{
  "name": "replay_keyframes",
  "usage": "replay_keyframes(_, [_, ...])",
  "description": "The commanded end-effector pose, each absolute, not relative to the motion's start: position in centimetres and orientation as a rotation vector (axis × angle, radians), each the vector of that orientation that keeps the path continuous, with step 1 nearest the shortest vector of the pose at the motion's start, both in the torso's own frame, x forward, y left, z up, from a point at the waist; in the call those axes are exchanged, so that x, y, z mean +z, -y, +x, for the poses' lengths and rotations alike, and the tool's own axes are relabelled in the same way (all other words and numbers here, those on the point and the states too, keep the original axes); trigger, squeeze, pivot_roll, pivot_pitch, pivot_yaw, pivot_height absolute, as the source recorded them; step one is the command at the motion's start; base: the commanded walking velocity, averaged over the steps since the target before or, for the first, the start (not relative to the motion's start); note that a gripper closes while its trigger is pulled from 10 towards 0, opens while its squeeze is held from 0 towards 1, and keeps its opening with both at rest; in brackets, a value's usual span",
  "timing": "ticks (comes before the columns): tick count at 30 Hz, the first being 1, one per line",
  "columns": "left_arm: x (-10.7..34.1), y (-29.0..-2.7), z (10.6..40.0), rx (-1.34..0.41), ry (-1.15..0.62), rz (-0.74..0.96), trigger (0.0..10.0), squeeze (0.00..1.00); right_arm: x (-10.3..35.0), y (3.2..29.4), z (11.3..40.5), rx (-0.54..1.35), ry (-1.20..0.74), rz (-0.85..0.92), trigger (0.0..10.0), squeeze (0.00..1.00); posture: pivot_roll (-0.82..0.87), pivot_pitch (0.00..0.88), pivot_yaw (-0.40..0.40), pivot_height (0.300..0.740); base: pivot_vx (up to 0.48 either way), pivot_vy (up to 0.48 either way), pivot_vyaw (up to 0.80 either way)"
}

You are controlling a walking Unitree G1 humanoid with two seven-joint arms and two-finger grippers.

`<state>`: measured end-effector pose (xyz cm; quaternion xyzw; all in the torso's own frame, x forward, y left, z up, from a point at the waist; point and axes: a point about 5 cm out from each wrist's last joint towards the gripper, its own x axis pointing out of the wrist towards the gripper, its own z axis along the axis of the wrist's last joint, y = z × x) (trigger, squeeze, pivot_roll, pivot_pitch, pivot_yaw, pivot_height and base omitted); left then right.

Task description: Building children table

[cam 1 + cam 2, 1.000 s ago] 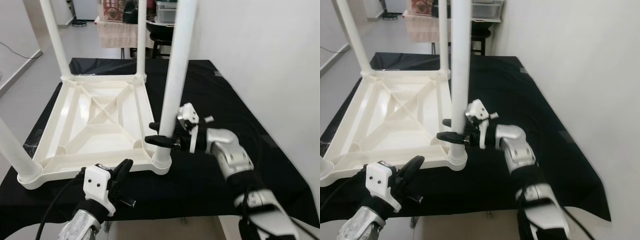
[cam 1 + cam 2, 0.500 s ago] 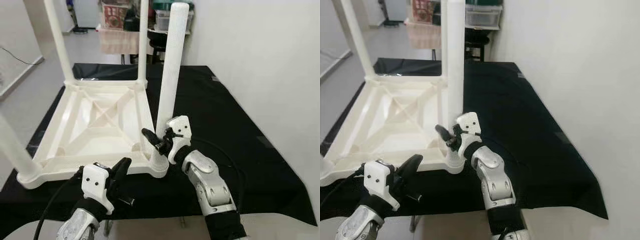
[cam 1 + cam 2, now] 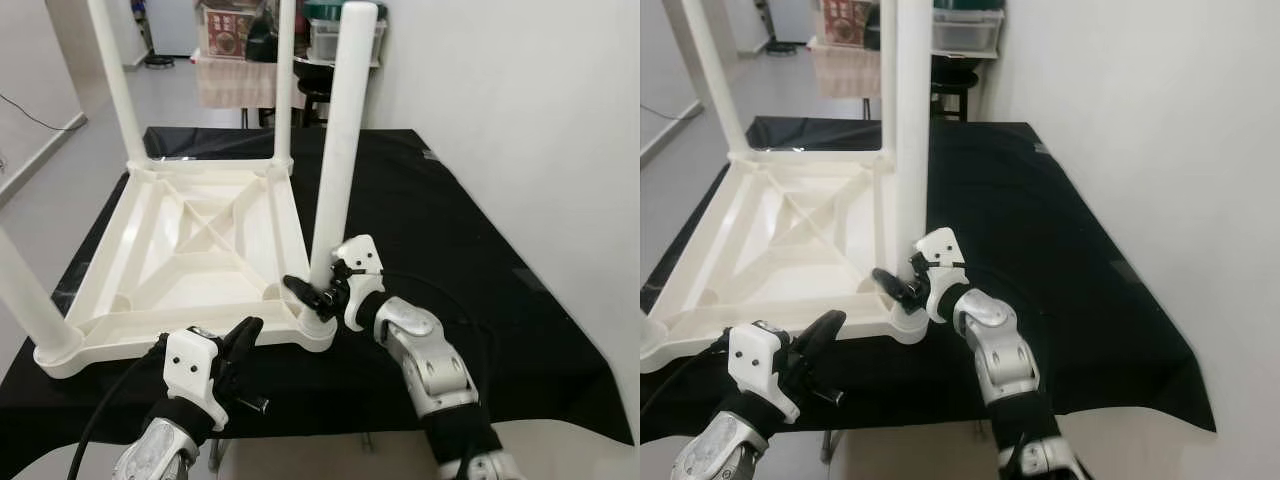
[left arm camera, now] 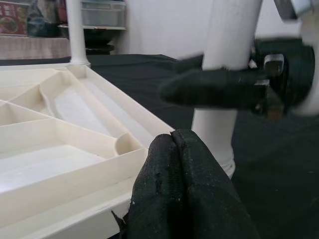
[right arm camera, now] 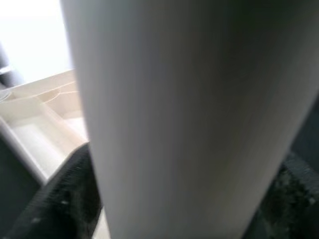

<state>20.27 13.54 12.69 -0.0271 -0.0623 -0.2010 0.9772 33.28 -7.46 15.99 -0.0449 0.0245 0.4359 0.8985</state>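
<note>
So the white tabletop (image 3: 190, 250) is lying upside down on the black-covered counter (image 3: 450, 250), ribs up, and all four corners seem to have a leg standing in them. The right gripper (image 3: 322, 290) is down at the base of the near-right leg (image 3: 335, 160), jaws clamped around it just above the socket (image 3: 320, 330) (the right wrist view is basically a wall of white tube with a dark finger on each side, so that checks out). I'd say the step in hand is seating or twisting this last leg into its corner. The left gripper (image 3: 240, 350) hovers just in front of the tabletop's near edge, jaws pressed together on nothing, close to the rim but I can't tell if it's actually touching. Next move, my guess: push or turn the leg till it bottoms out, with the left one maybe bracing the tabletop so it doesn't slide on the cloth, then let go and flip the whole thing upright. Hard to judge: whether the leg is fully home, since the finger covers part of the joint. The near-left leg (image 3: 25, 295) runs out of the left side of the picture and the far ones out of the top, and the stuff in the room behind is too blurry to name.
</note>
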Motion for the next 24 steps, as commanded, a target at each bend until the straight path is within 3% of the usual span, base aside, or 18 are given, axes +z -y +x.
replay_keyframes(1, [12.5, -13.5, 20.2, -0.406, 0.120, -0.049, 10.0, 0.00, 16.3, 6.8, 33.2, 0.990, -0.035, -0.099, 10.0, 1.00, 0.12, 0.000, -0.096, 0.740, 0.000, 0.000, 0.00])
replay_keyframes(2, [12.5, -13.6, 20.1, -0.406, 0.120, -0.050, 10.0, 0.00, 16.5, 6.6, 33.3, 1.096, -0.025, -0.143, 10.0, 1.00, 0.12, 0.000, -0.097, 0.740, 0.000, 0.000, 0.00])
replay_keyframes(3, [12.5, -13.6, 20.1, -0.406, 0.119, -0.050, 10.0, 0.00, 16.8, 6.6, 33.3, 1.186, -0.017, -0.176, 10.0, 0.82, 0.13, 0.000, -0.096, 0.740, 0.000, 0.000, 0.00])
replay_keyframes(4, [12.5, -13.6, 20.1, -0.406, 0.119, -0.050, 10.0, 0.00, 16.8, 6.6, 33.3, 1.186, -0.017, -0.176, 10.0, 0.82, 0.13, 0.000, -0.096, 0.740, 0.000, 0.000, 0.00])
replay_keyframes(5, [12.5, -13.6, 20.1, -0.406, 0.119, -0.050, 10.0, 0.00, 16.8, 6.5, 33.3, 1.249, -0.018, -0.194, 10.0, 0.12, 0.13, 0.000, -0.096, 0.740, 0.000, 0.000, 0.00])
replay_keyframes(6, [12.5, -13.6, 20.1, -0.406, 0.118, -0.050, 10.0, 0.00, 16.8, 6.7, 33.6, 1.302, -0.034, -0.198, 10.0, 0.00, 0.13, 0.000, -0.094, 0.740, 0.000, 0.000, 0.00])
replay_keyframes(11, [12.5, -13.6, 20.1, -0.408, 0.116, -0.051, 10.0, 0.00, 16.7, 7.4, 34.3, 1.389, -0.092, -0.181, 10.0, 0.00, 0.13, 0.000, -0.094, 0.740, 0.000, 0.000, 0.00])
replay_keyframes(12, [12.5, -13.6, 20.1, -0.408, 0.116, -0.051, 10.0, 0.00, 16.8, 7.5, 34.4, 1.411, -0.097, -0.167, 5.4, 0.00, 0.13, 0.000, -0.094, 0.740, 0.000, 0.000, 0.00])
replay_keyframes(14, [12.5, -13.6, 20.1, -0.408, 0.116, -0.051, 10.0, 0.00, 16.9, 7.7, 34.5, 1.426, -0.099, -0.158, 5.4, 0.00, 0.13, 0.000, -0.094, 0.740, 0.000, 0.000, 0.00])
replay_keyframes(15, [12.5, -13.6, 20.1, -0.408, 0.115, -0.051, 10.0, 0.00, 17.0, 7.9, 34.7, 1.439, -0.107, -0.144, 0.0, 0.00, 0.13, 0.000, -0.093, 0.740, 0.000, 0.000, 0.00])
replay_keyframes(24, [12.4, -13.5, 20.0, -0.408, 0.114, -0.052, 10.0, 0.00, 16.9, 9.5, 34.5, 1.476, -0.089, -0.127, 0.0, 0.00, 0.12, 0.003, -0.084, 0.740, 0.000, 0.000, 0.00])
